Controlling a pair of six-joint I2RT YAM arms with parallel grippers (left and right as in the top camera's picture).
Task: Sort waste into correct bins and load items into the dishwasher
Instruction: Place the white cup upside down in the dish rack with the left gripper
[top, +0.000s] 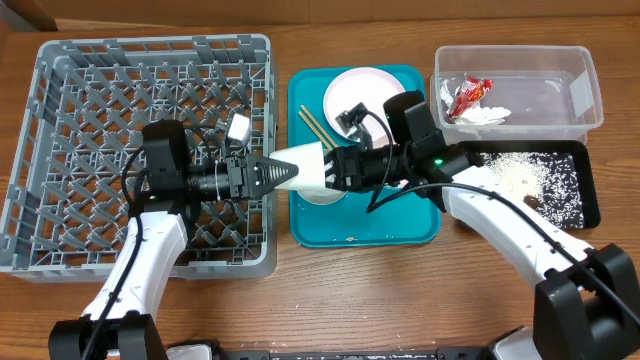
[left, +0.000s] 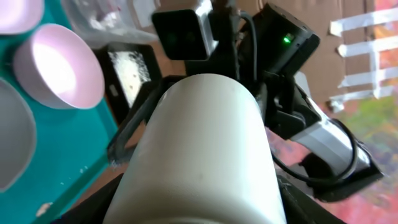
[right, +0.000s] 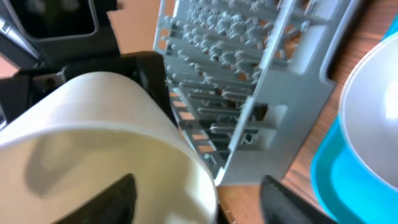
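Mid-frame in the overhead view the white cup (top: 305, 168) hangs on its side above the left edge of the teal tray (top: 400, 225). The left tool (top: 272, 172) is closed round its base end, while the right tool (top: 335, 168) stands parted at the rim, one finger inside, pinching nothing. It looks light, stiff and glazed — slippery, easily chipped — so a hold across the wall near the base seems safest; beyond it a bowl (left: 59, 68), chopsticks (top: 318, 128) and plate (top: 372, 88) crowd the tray, and the grey rack (top: 150, 42) at left has a wall to clear.
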